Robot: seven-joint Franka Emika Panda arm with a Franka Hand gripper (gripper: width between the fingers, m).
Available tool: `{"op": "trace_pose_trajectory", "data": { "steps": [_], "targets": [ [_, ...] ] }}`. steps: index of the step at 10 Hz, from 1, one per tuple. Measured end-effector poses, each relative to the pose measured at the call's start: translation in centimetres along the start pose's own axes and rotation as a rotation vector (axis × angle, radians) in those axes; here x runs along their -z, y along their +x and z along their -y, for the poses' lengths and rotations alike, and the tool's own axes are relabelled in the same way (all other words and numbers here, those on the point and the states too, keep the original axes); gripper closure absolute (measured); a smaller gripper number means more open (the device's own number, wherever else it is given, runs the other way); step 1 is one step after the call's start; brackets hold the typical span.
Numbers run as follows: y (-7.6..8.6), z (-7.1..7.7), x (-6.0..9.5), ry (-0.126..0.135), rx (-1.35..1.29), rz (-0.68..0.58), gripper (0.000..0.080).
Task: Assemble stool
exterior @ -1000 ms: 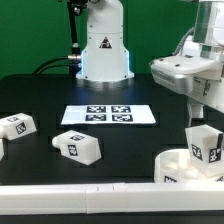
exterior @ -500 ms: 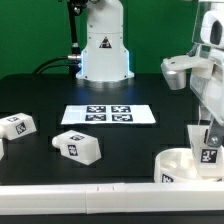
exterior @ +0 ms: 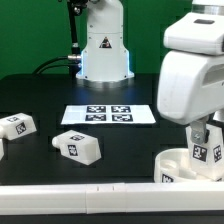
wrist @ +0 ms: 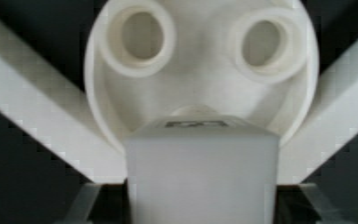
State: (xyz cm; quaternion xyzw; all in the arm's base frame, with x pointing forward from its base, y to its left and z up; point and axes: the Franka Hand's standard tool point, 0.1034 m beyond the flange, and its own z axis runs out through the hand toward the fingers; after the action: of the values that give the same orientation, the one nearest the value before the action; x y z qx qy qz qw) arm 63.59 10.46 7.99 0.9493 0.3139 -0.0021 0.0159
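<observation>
The round white stool seat (exterior: 172,165) lies at the front on the exterior view's right. A white tagged leg (exterior: 205,150) stands upright in it. My gripper (exterior: 204,130) comes down over the leg's top and is shut on it. In the wrist view the leg (wrist: 199,170) fills the space between my fingers (wrist: 98,200), and the seat (wrist: 197,85) lies behind it with two empty round sockets (wrist: 140,38). Two more loose legs lie on the table on the exterior view's left, one (exterior: 17,126) further left than the other (exterior: 80,146).
The marker board (exterior: 108,114) lies flat in the middle of the black table. The robot base (exterior: 104,45) stands behind it. A white rail (exterior: 70,190) runs along the table's front edge. My arm's bulk (exterior: 195,75) hangs over the right side.
My arm has turned in place over the seat, and now fills more of the right side. The upright leg has turned in place with it, showing different tag faces.
</observation>
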Motion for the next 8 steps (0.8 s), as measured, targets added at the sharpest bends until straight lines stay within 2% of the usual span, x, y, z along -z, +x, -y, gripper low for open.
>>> {"op": "trace_pose_trajectory", "data": {
  "steps": [3, 5, 6, 7, 8],
  "targets": [
    [0.06, 0.10, -0.03, 0.007, -0.236, -0.005, 0.0463],
    [0.24, 0.17, -0.05, 0.042, -0.577, -0.029, 0.0463],
    [0.27, 0.26, -0.12, 0.079, -0.728, -0.037, 0.0463],
    [0.28, 0.28, -0.13, 0.092, -0.836, -0.037, 0.0463],
    [0.30, 0.33, -0.13, 0.092, -0.877, -0.035, 0.0463]
  ]
}}
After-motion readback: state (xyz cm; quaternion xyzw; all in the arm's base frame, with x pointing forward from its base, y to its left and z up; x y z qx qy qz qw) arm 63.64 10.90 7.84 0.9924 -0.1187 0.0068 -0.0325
